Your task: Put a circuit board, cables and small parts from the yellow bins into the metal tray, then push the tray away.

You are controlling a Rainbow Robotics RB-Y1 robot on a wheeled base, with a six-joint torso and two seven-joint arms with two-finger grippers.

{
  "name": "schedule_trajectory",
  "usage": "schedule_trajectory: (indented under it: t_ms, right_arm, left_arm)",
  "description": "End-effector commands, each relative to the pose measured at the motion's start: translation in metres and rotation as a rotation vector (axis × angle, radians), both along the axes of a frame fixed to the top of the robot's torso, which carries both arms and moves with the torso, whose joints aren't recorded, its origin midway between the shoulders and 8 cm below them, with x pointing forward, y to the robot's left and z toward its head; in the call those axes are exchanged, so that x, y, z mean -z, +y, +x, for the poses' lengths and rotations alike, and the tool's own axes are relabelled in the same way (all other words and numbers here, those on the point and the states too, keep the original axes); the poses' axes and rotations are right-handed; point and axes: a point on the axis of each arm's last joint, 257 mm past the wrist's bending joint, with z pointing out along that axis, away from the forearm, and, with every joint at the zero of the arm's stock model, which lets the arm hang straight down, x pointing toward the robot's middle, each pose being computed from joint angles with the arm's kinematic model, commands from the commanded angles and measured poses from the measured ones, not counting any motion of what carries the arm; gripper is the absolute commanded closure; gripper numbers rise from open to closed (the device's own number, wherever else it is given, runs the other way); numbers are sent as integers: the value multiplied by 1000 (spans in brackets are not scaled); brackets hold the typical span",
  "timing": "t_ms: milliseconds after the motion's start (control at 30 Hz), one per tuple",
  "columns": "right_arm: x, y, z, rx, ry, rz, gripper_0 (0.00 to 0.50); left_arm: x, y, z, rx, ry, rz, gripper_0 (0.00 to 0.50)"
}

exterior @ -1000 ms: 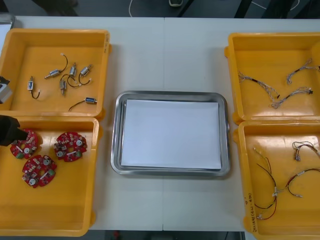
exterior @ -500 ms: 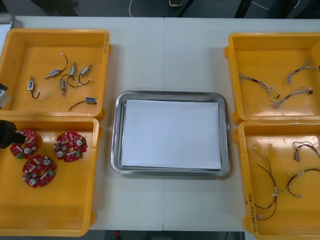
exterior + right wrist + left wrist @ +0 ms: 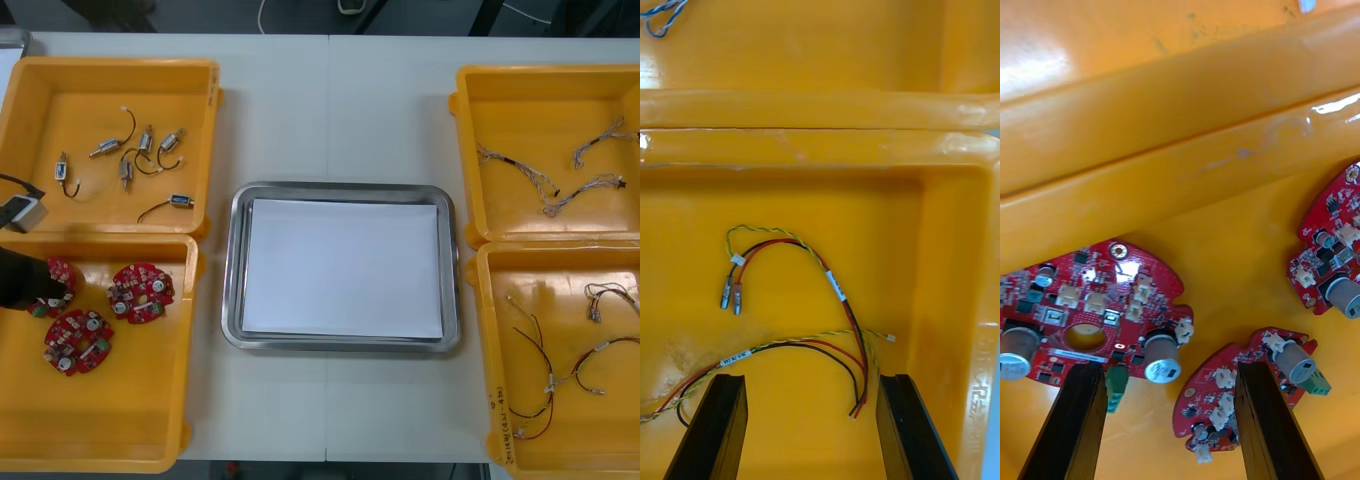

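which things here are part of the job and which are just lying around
Part of the job: circuit boards; small metal parts; blue and white cables; red and yellow cables; metal tray; yellow bins; left tool, open over a board; right tool, open over the red and yellow cables.

Lying about: white cord beyond the table.

left fingers (image 3: pixel 1071 427): two, black, long and flat, with slanted tips
right fingers (image 3: pixel 910 427): two, black, the same flat shape
left gripper (image 3: pixel 42 282): a black lump
small box (image 3: pixel 22 212): grey and white, on the left arm
cable (image 3: pixel 15 183): thin, black, joined to the box
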Motion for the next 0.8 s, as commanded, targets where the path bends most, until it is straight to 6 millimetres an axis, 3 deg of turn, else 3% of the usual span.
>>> schedule_trajectory:
  t_ms: [33, 433, 800]
  right_arm:
    - [3, -7, -4, -45, 31, -69, 0]
    - [18, -17, 0, -51, 36, -57, 0]
    - [32, -28, 20, -52, 6, -71, 0]
  left_arm:
    - [5, 14, -7, 44, 16, 71, 0]
    - [20, 19, -12, 34, 49, 80, 0]
    - [28, 25, -12, 26, 35, 98, 0]
